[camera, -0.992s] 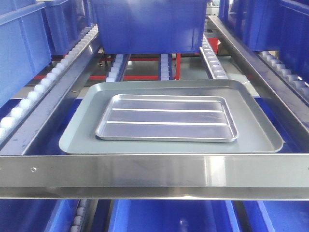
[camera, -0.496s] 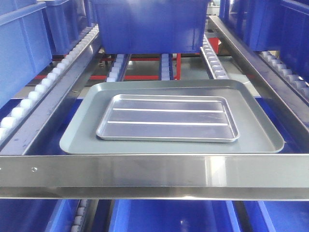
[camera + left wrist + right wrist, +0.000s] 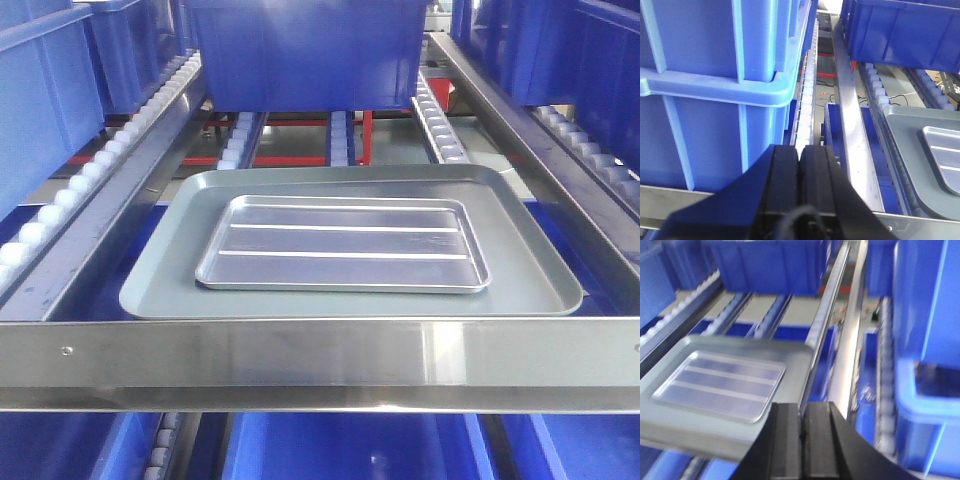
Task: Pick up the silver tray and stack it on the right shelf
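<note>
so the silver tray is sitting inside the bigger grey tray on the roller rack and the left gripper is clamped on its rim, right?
Not quite. The silver tray does lie inside the grey tray on the roller rack, but the left gripper is not on its rim. The left wrist view shows its fingers pressed together on nothing, off to the side of both trays.

Right wrist view blurred; silver tray [image 3: 944,156] cut by left wrist frame edge.
</note>
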Available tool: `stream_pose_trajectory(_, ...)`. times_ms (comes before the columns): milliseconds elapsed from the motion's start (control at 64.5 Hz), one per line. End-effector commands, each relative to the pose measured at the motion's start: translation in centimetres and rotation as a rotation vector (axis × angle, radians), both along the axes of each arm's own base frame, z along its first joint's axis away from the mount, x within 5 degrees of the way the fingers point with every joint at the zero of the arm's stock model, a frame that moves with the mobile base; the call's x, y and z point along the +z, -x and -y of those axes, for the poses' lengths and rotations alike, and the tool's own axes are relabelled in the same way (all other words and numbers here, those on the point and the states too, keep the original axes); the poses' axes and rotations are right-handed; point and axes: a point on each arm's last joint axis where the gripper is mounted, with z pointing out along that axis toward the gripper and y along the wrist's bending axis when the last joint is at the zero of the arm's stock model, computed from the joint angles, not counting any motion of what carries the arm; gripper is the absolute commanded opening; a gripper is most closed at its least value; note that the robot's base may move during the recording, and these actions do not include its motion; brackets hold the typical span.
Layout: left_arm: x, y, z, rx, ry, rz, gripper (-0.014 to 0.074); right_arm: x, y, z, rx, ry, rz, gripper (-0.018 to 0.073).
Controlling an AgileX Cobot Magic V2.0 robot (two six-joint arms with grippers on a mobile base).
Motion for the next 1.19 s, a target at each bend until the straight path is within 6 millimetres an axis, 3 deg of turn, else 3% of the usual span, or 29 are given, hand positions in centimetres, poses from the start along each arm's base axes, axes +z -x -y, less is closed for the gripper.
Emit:
stream_pose_trajectory(0,0.2,0.0,-0.1,0.007,0.003,0.073,-0.0101,0.9,-0.5,-0.5,-0.011,0.046,0.146,0.0056)
stream_pose_trajectory(202,0.2,0.0,-0.1,0.007,0.003,0.073,-0.0101,-3.3,-2.3,-1.1,-0.117,0.039,0.124,0.0056)
stream_pose_trajectory(465,0.2,0.0,-0.1,0.007,0.003,0.073,-0.0101,-8.4,-3.2,-0.5,-0.248,0.014,0.285,0.0056)
stream_pose_trajectory(1178,0.2,0.0,-0.1,0.007,0.003,0.073,-0.0101,-8.8,-3.2,-0.5,-0.245,0.019,0.229,0.0056)
